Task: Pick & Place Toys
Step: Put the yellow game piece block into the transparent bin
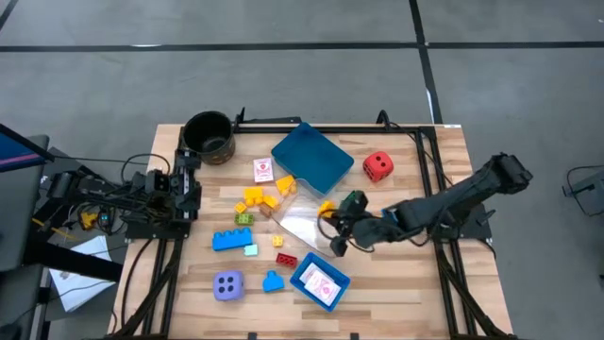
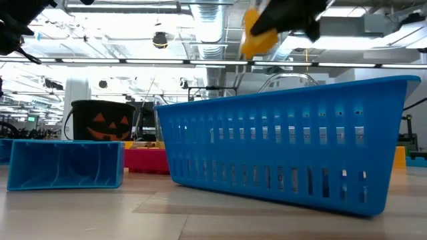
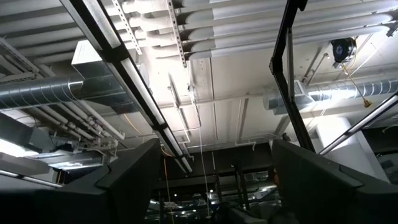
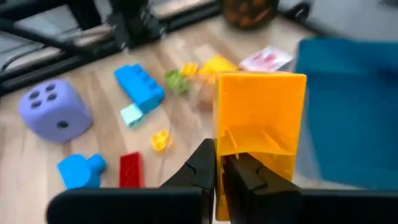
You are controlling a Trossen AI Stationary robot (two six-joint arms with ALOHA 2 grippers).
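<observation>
The right gripper (image 4: 219, 171), shut tight, pinches only the lower edge of a hollow yellow plastic brick (image 4: 258, 130); so shallow a hold could let it pivot or drop short of the large blue tray (image 1: 312, 157) at 11 o'clock; the brick hangs above the wooden table (image 1: 396, 293), long axis upright, open side toward the wrist; the left gripper (image 1: 186, 185) waits at 9 o'clock, fingers apart, empty.

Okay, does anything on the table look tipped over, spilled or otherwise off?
Yes. The larger blue tray sits askew, turned at an angle but flat. Loose bricks lie scattered beside it. The right gripper holds a yellow brick in the air. Nothing looks damaged.
</observation>
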